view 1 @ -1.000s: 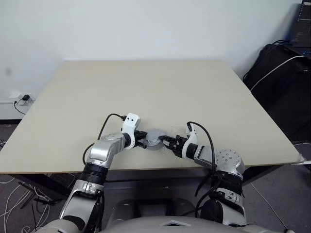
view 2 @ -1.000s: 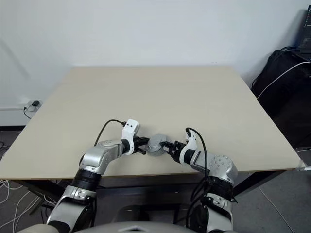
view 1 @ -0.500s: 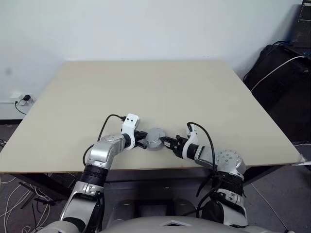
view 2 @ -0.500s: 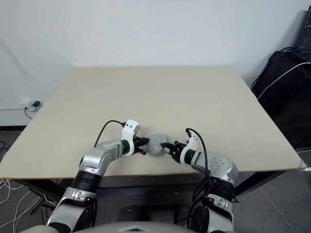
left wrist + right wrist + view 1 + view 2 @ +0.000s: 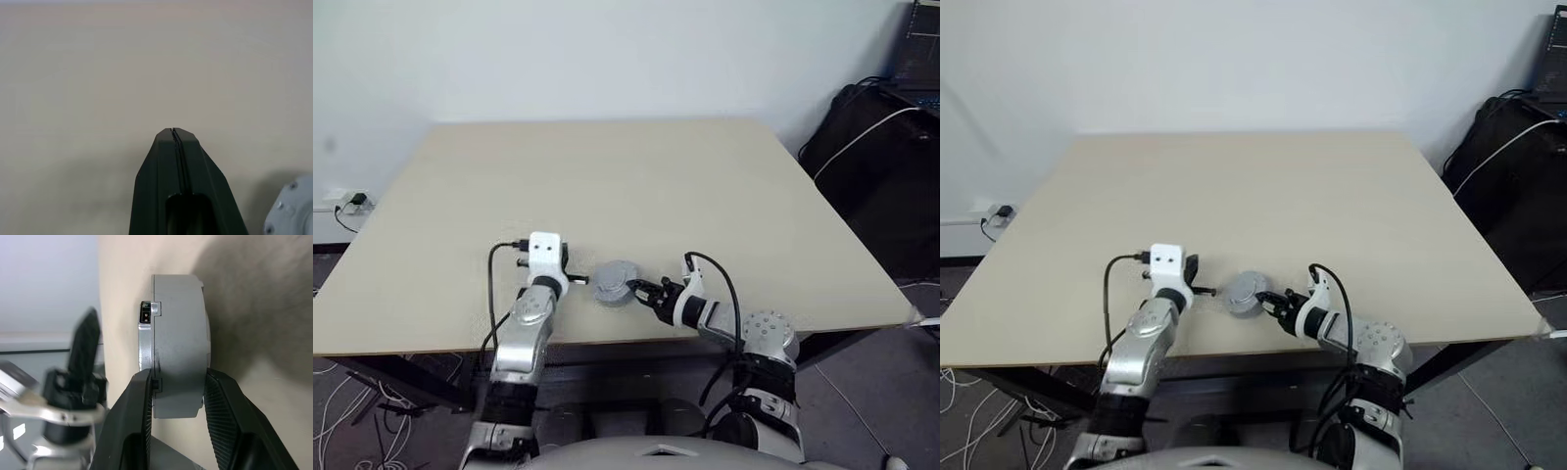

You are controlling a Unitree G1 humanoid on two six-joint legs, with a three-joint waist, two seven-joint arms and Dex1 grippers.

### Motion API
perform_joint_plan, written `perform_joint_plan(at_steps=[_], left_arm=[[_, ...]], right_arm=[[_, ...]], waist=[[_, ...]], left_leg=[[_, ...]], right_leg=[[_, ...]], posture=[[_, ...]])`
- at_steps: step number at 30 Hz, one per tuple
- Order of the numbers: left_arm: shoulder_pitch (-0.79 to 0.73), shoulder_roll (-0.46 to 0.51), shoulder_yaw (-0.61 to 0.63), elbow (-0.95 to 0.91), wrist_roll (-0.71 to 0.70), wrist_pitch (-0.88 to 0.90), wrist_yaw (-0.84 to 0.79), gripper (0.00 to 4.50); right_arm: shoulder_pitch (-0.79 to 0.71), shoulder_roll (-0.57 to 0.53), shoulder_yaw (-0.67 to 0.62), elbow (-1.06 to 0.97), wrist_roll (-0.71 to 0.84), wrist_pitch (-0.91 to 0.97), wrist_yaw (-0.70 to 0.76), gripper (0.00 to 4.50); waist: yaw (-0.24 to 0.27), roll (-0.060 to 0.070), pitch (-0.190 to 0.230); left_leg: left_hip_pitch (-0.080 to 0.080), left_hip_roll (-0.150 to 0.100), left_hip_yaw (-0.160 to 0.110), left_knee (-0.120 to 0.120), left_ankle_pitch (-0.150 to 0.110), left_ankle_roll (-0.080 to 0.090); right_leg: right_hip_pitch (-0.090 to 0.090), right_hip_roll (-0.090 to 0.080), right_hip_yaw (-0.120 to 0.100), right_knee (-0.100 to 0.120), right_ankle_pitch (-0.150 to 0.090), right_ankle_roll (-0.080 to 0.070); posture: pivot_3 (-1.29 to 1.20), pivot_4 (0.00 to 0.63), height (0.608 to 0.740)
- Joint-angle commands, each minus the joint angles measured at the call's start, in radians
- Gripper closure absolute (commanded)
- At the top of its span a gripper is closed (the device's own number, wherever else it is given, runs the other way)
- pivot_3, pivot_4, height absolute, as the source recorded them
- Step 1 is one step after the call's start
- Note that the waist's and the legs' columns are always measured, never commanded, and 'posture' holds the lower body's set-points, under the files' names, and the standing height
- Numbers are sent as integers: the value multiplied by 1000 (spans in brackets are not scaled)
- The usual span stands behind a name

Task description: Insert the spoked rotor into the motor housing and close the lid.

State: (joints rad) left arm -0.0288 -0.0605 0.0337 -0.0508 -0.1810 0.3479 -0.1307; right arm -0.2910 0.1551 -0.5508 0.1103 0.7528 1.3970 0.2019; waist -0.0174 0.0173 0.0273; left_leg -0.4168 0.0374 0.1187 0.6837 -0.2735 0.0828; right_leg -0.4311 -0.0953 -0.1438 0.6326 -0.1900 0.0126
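The motor housing (image 5: pixel 615 282) is a round grey body near the table's front edge, with the lid (image 5: pixel 145 340) seated on it as a thinner ring. The spoked rotor is hidden. My right gripper (image 5: pixel 632 290) is shut on the housing from the right; in the right wrist view its fingers (image 5: pixel 139 406) clamp both flat sides. My left gripper (image 5: pixel 173 131) is shut and empty. It points away over bare table, a short way left of the housing (image 5: pixel 293 208). The same left gripper (image 5: pixel 565 258) sits apart from the housing in the head view.
The beige table (image 5: pixel 607 176) stretches away towards a white wall. Black bags and cables (image 5: pixel 871 147) stand on the floor past the table's right edge. A wall socket (image 5: pixel 352 201) is low on the left.
My left gripper has drawn back to the left, away from the housing, and turned to point forward. The right gripper keeps its hold in the same place.
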Motion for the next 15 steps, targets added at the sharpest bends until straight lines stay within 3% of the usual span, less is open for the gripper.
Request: perform_joint_plan(at_steps=[1,8,15], left_arm=[[55,-50,68,-108,-257,47,-129,4500],[249,-95,74,-217,-586,152,-209,4500],[362,-170,72,-233,-971,200,-194,4500]], right_arm=[[-18,56,-25,-38,116,-26,38,3296],[-18,93,-52,-55,309,-103,44,3297],[-33,78,21,-72,429,-130,3,3297]], waist=[[0,1,2],[-1,2,7],[-8,2,10]], left_leg=[[0,0,0,0,-1,-2],[1,-1,-1,1,-3,1],[1,-1,-1,0,-4,1]], right_leg=[[-1,-2,0,-3,0,0],[0,-1,-2,-6,0,0],[0,-1,-1,-7,0,0]], posture=[[0,0,740],[0,0,740],[0,0,740]])
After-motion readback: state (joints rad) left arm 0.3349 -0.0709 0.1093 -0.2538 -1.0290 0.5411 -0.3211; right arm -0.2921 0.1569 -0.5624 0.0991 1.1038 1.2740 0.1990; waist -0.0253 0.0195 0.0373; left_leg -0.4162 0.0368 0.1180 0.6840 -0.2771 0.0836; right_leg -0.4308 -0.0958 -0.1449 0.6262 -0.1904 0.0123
